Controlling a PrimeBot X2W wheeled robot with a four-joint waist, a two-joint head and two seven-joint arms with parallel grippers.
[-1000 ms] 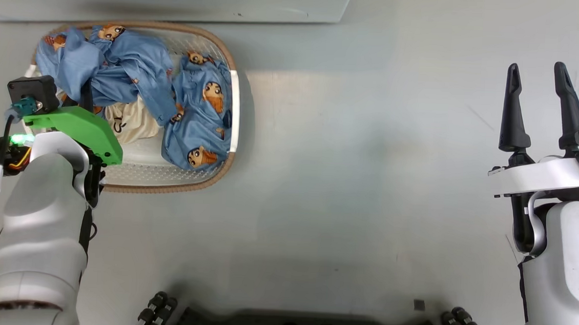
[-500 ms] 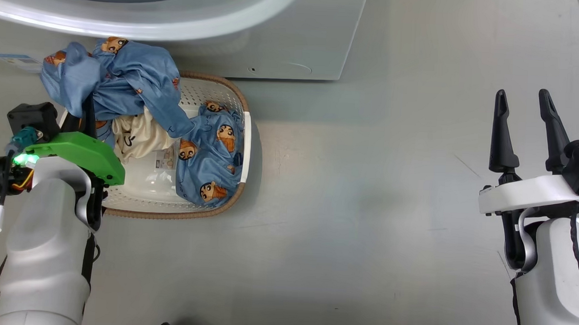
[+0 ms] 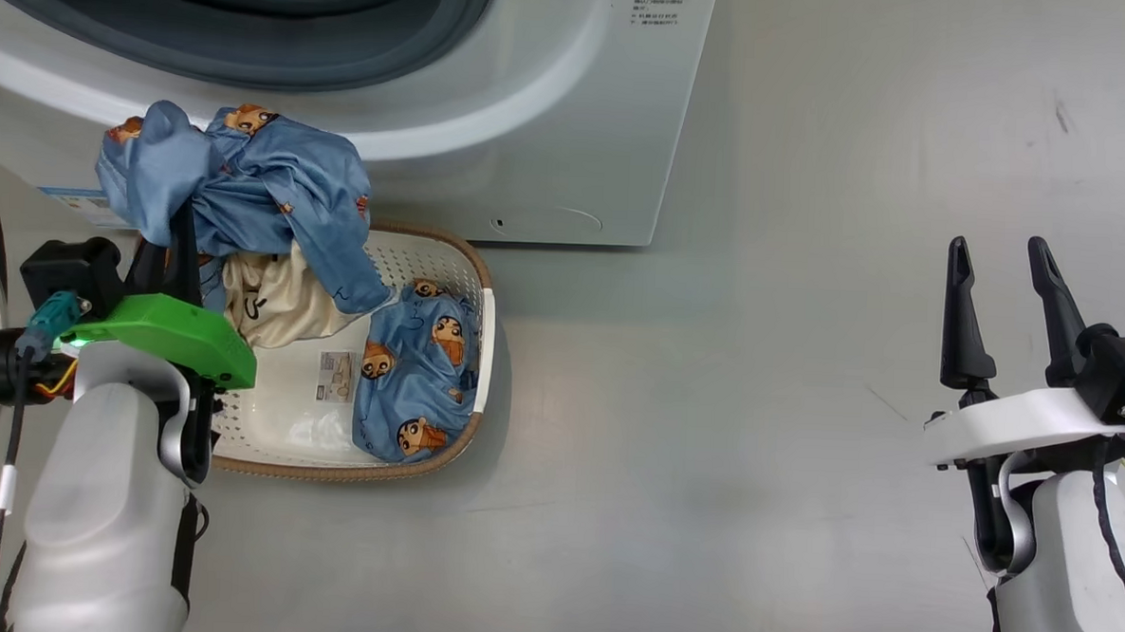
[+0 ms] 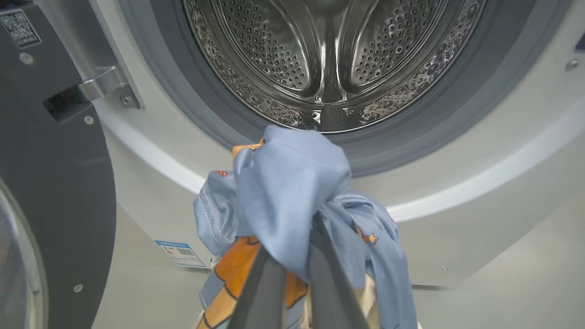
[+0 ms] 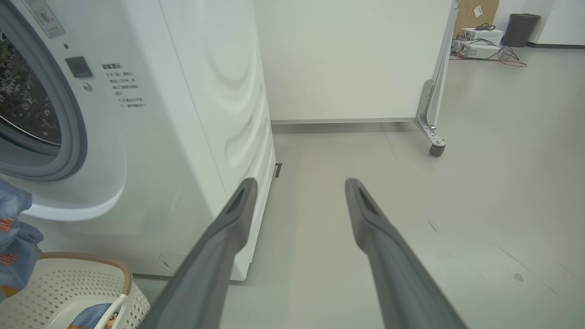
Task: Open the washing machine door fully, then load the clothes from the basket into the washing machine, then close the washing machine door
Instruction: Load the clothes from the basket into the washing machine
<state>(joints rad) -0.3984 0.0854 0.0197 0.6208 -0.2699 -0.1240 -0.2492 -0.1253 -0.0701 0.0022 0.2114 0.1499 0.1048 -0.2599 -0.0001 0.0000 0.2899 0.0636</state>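
Observation:
My left gripper (image 3: 179, 221) is shut on a bundle of the light blue clothes (image 3: 246, 174), lifted above the basket's (image 3: 474, 265) far left corner. Seen from the left wrist, the bundle (image 4: 292, 196) hangs over my closed fingers (image 4: 263, 283), just below the steel drum (image 4: 329, 55). The washing machine (image 3: 552, 116) stands open, its black-rimmed door (image 4: 55, 183) swung to the left. Another blue garment (image 3: 417, 376) lies in the basket, and a cream cloth (image 3: 273, 303) hangs from my left gripper with the bundle. Far to the right, my right gripper (image 3: 1001, 269) is open over bare floor.
A round flap (image 3: 548, 222) and a blue sticker (image 3: 78, 202) mark the washer's lower front. A label (image 3: 337, 375) lies on the basket floor. Right of the washer stands a white panel (image 5: 356, 59) on a castor (image 5: 436, 150), with grey floor before it.
The head camera has tilted up, bringing the washer's opening into view. My left gripper has lifted the blue bundle out of the basket, uncovering the label. The right gripper stays open.

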